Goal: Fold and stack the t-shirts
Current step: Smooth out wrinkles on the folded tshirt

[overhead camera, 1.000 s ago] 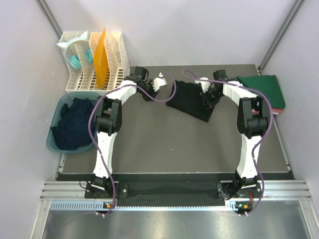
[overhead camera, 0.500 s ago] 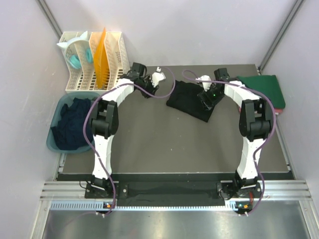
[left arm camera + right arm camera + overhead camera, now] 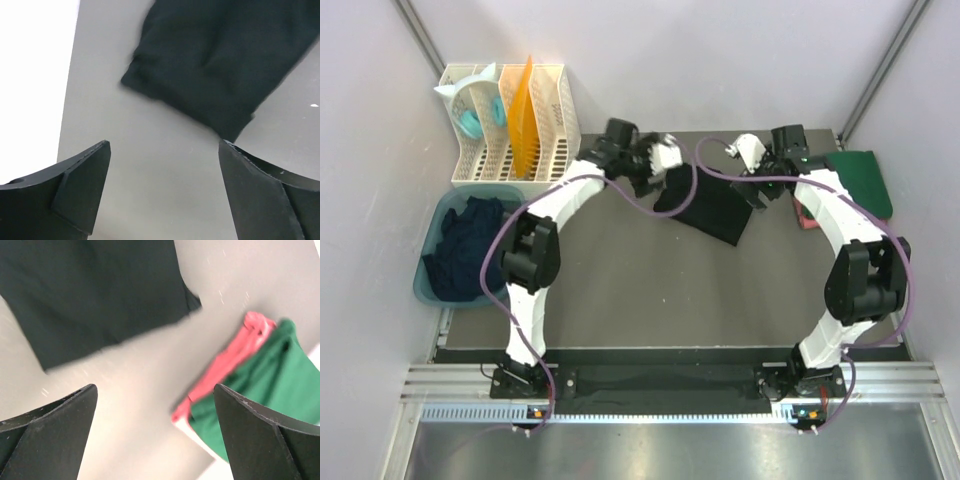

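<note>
Both arms reach to the far side of the table [image 3: 620,290], elbows bowed outward. Left gripper [image 3: 660,158] sits by the far left corner of the black t-shirt [image 3: 712,208], jaws spread wide, nothing in them. Right gripper [image 3: 745,155] is off the shirt's far right corner, likewise wide and empty. The black t-shirt lies folded flat between them. Green t-shirt [image 3: 865,180] is stacked on the pinkish-red t-shirt [image 3: 807,215] at the far right.

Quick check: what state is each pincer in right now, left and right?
Left pincer: open, holding nothing, clear of the black t-shirt.
Right pincer: open, holding nothing.
</note>
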You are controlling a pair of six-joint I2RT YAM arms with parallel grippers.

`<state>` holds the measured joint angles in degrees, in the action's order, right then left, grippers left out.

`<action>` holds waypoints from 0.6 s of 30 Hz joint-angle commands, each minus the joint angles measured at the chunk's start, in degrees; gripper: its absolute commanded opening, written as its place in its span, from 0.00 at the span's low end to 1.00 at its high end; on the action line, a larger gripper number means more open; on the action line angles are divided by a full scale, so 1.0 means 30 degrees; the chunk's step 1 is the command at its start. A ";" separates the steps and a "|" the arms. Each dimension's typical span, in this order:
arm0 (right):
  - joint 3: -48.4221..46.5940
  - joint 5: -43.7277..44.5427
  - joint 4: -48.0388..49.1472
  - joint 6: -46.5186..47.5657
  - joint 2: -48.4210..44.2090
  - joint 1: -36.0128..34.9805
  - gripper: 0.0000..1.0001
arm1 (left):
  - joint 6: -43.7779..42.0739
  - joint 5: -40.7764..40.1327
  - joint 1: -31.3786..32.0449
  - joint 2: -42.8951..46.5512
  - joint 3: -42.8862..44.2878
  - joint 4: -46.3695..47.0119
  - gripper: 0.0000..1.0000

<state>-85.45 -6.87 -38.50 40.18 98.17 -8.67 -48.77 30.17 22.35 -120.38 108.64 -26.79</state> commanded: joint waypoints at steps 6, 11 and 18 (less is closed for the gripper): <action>0.2203 0.4134 0.0357 0.2512 -0.3542 0.0866 1.00 | -0.7533 -0.4401 0.2922 -0.1205 -0.2799 0.9572 0.99; 0.3110 0.4605 -0.0232 0.2923 -0.5296 0.1773 1.00 | -0.8113 -0.4434 0.2892 -0.1566 -0.2285 1.3193 0.97; 0.4898 0.4665 -0.0555 0.3832 -0.6854 0.2742 1.00 | -1.1309 -0.3056 0.3184 -0.2674 -0.5187 1.9000 0.98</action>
<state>-72.51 6.37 -39.44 49.82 79.94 -1.63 -75.79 18.57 30.81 -127.04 96.23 14.79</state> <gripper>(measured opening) 0.996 0.982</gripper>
